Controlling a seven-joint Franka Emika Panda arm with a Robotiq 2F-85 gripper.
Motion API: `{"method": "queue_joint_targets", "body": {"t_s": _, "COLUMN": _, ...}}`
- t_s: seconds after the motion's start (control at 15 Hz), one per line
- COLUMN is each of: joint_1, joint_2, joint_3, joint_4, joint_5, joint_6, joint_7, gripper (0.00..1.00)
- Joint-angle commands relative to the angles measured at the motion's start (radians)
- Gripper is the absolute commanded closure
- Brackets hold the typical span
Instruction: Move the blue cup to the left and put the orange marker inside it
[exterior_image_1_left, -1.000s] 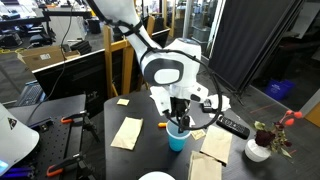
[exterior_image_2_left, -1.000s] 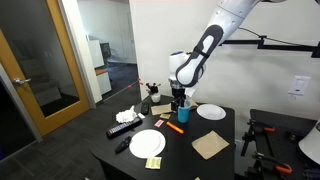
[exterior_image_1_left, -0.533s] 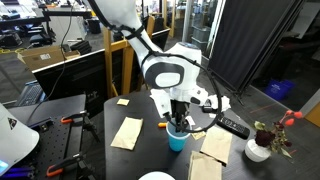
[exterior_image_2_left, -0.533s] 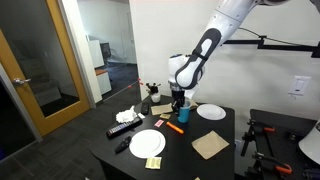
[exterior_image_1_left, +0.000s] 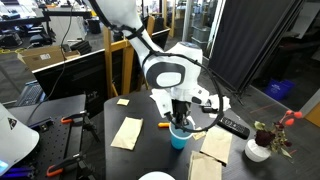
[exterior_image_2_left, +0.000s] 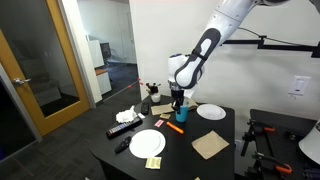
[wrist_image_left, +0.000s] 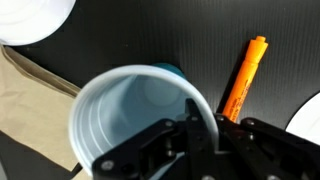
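The blue cup stands upright on the black table, directly under my gripper. In the wrist view the cup shows its open inside, with nothing in it. My gripper is shut on the cup's rim wall, one finger inside and one outside. The orange marker lies flat on the table just beside the cup, outside the jaws. It also shows in both exterior views as an orange marker close to the cup.
White plates and brown napkins lie around the cup. A black remote and a white vase with flowers stand to one side. Another remote lies near the table edge.
The jaws have closed from open onto the cup's rim. The arm and the cup have hardly moved; the marker lies where it was.
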Motion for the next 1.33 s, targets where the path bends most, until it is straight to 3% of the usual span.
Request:
{"method": "queue_joint_targets", "body": {"t_s": 0.0, "joint_1": 0.007, "joint_2": -0.021, "joint_3": -0.002, "joint_4": -0.016, "joint_5": 0.013, "joint_6": 0.019, "joint_7": -0.012, "gripper": 0.99}}
{"method": "queue_joint_targets", "body": {"t_s": 0.67, "joint_1": 0.133, "joint_2": -0.186, "joint_3": -0.022, "joint_4": -0.156, "joint_5": -0.036, "joint_6": 0.048, "joint_7": 0.079, "gripper": 0.99}}
{"method": "queue_joint_targets", "body": {"t_s": 1.27, "joint_1": 0.212, "joint_2": -0.242, "joint_3": 0.03, "joint_4": -0.204, "joint_5": -0.041, "joint_6": 0.024, "joint_7": 0.054, "gripper": 0.99}}
